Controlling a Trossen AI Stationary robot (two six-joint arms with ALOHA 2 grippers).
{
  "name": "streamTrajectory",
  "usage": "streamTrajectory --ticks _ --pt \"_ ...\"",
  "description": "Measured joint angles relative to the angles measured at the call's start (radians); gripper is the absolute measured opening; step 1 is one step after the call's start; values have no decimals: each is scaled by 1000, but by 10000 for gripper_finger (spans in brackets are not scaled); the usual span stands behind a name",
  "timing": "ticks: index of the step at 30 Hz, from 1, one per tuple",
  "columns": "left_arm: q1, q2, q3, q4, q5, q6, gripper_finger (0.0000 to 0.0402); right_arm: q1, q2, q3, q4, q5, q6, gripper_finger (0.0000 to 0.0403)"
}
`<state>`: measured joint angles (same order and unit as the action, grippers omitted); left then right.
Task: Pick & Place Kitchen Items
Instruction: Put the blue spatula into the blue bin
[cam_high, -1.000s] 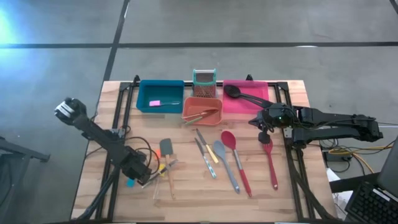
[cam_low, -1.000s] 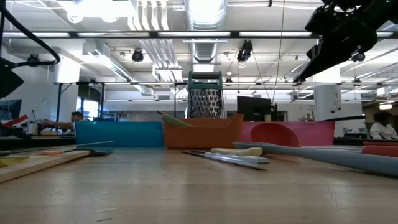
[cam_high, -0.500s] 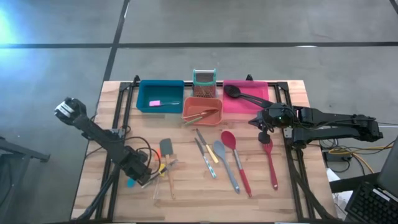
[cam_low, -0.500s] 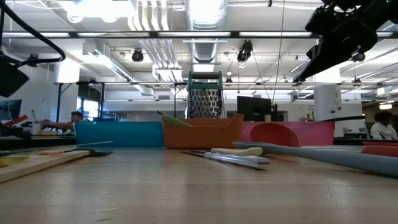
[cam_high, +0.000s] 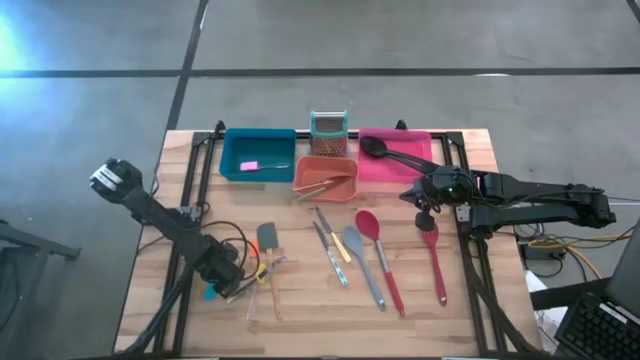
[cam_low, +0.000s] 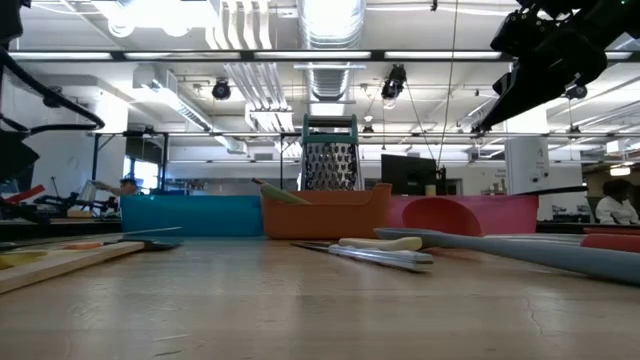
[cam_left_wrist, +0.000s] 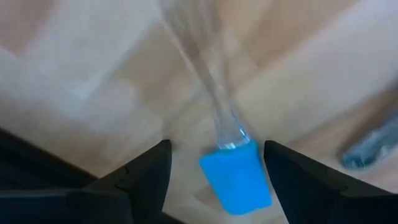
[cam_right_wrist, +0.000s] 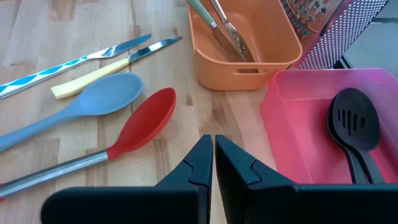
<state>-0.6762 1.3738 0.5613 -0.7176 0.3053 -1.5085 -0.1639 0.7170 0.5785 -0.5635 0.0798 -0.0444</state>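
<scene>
A spatula with a blue head (cam_left_wrist: 236, 180) and a clear handle (cam_left_wrist: 208, 93) lies flat on the wood near the table's left front. My left gripper (cam_left_wrist: 216, 149) (cam_high: 226, 281) points steeply down over it, open, one finger on each side of the blue head, apart from it. Short yellow and orange-handled tools (cam_high: 262, 268) lie beside it. My right gripper (cam_right_wrist: 213, 163) (cam_high: 425, 208) hangs shut and empty above the table by the pink bin (cam_high: 412, 165). A red spoon, a red fork, a grey-blue spoon (cam_high: 362, 262) and knives (cam_high: 333, 248) lie mid-table.
Along the far edge stand a blue bin (cam_high: 232, 160), an orange bin (cam_high: 303, 178) with cutlery in it, and the pink bin holding a black slotted spoon (cam_right_wrist: 352, 124). A teal-rimmed metal grater (cam_high: 328, 125) stands behind them. A dark grey spatula (cam_high: 267, 237) lies left of centre.
My left arm has sunk toward the table over the blue-headed spatula; its dark shape and cable sit lower in the low view. Nothing on the table has moved.
</scene>
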Motion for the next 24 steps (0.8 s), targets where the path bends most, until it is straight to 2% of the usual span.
streamTrajectory --ticks 7,16,20,24 --pt "-2 94 19 38 152 149 259 0 0 0 0 0 0 13" --pt "-2 214 41 47 194 167 237 0 0 0 0 0 0 13" --pt "-2 242 49 46 204 114 188 0 0 0 0 0 0 13" --pt "-4 237 50 55 205 92 100 0 0 0 0 0 0 13"
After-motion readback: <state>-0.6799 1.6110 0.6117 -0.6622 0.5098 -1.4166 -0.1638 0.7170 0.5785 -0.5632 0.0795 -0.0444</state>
